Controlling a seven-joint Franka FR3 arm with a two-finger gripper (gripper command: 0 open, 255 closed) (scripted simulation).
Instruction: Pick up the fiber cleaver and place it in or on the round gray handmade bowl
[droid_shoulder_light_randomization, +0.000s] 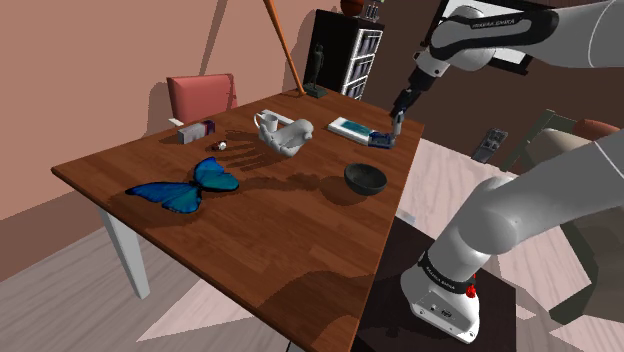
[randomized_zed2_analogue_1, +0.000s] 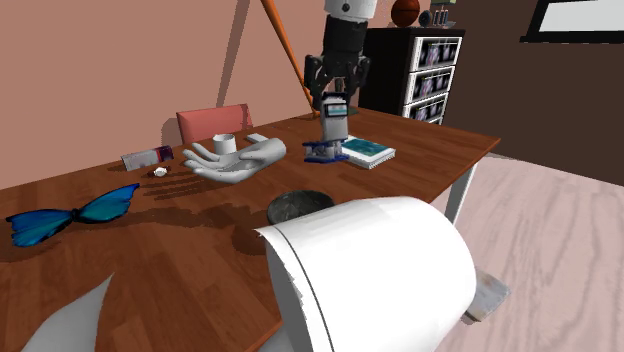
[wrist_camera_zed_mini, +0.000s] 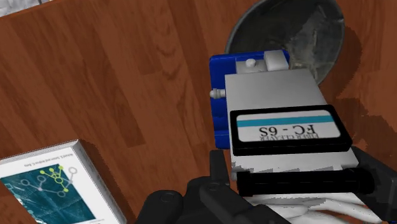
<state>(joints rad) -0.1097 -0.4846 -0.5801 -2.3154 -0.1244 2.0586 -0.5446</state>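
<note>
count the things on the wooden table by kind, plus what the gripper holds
blue butterfly figure: 1
white open-hand sculpture: 1
white cup: 1
small flat carton: 1
tiny white piece: 1
teal-covered booklet: 1
blue and grey fiber cleaver: 1
round dark grey bowl: 1
dark standing figurine: 1
total: 9

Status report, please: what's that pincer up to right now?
Pincer shut on fiber cleaver. Cleaver upright beside book, not yet in bowl. Nothing stands between cleaver and bowl.

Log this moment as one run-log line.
claw: shut on fiber cleaver | fiber cleaver: upright, beside book | bowl: empty
</note>
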